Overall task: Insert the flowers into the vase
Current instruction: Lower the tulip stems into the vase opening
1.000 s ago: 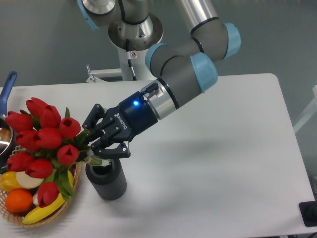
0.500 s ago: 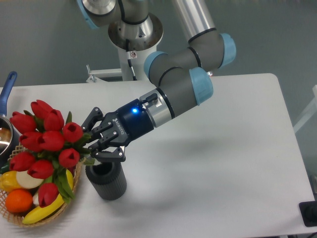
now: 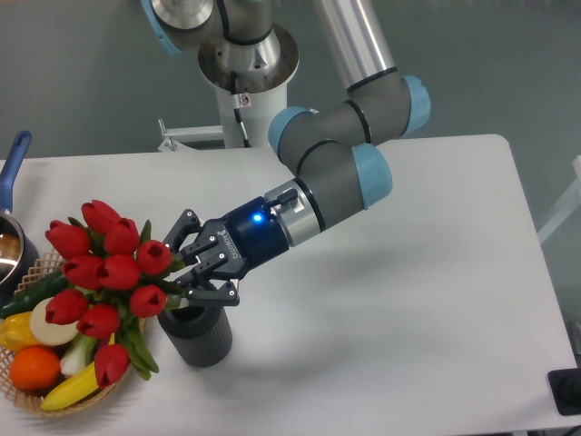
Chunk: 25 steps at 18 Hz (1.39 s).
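The flowers [image 3: 107,272], glossy red tulips with green leaves, lean out to the left over the basket. My gripper [image 3: 192,271] is shut on their green stems, just above the mouth of the vase. The vase [image 3: 196,333] is a dark grey ribbed cylinder standing upright near the table's front left. The stem ends sit at or just inside its mouth, hidden by my fingers [image 3: 213,294]. The arm reaches in from the upper right.
A wicker basket [image 3: 27,400] of plastic fruit and vegetables sits at the front left, under the blooms. A blue-handled metal pot [image 3: 13,173] is at the left edge. The arm's base stands behind the table's far edge.
The gripper has moved slightly right and down with the bunch. The flowers have swung lower and rightwards, uncovering more of the basket.
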Available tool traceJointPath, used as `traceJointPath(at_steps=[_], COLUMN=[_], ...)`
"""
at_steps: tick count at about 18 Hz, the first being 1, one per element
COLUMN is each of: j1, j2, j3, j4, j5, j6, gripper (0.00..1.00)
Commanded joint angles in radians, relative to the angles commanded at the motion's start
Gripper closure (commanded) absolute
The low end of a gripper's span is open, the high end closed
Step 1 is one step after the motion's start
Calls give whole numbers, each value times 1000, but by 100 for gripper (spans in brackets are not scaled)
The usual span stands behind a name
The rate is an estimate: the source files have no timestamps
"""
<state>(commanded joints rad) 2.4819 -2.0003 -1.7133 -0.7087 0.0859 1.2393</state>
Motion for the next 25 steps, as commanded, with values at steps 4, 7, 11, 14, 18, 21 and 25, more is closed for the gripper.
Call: traceJointPath(at_steps=[4,7,11,14,18,21,25], j1=[11,17,20,20,18,20,20], j2=[0,0,-9,-17,-25,-25,-31], j3=[-38,-60,-68,-74,-84,-88,-88], j4=[0,0,0,0,0,0,0], j5=[2,2,0,2,3,3,3], j6=[28,48,81,86,129,134,153], gripper=[72,72,70,70,69,59,51])
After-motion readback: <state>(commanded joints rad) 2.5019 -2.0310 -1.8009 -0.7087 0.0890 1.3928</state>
